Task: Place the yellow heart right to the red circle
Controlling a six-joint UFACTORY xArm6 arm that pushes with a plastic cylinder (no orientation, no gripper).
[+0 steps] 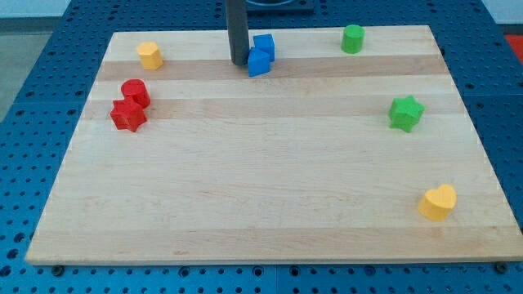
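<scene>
The yellow heart [438, 202] lies near the view's bottom right corner of the wooden board [270, 180]. The red circle [135, 91] sits at the view's left, touching a red star-like block [128, 115] just below it. My tip [238, 63] is at the view's top centre, just left of two blue blocks [261, 55], far from both the heart and the red circle.
A yellow hexagon-like block [149, 55] is at the top left. A green cylinder [353, 38] is at the top right. A green star [405, 113] is at the right, above the yellow heart.
</scene>
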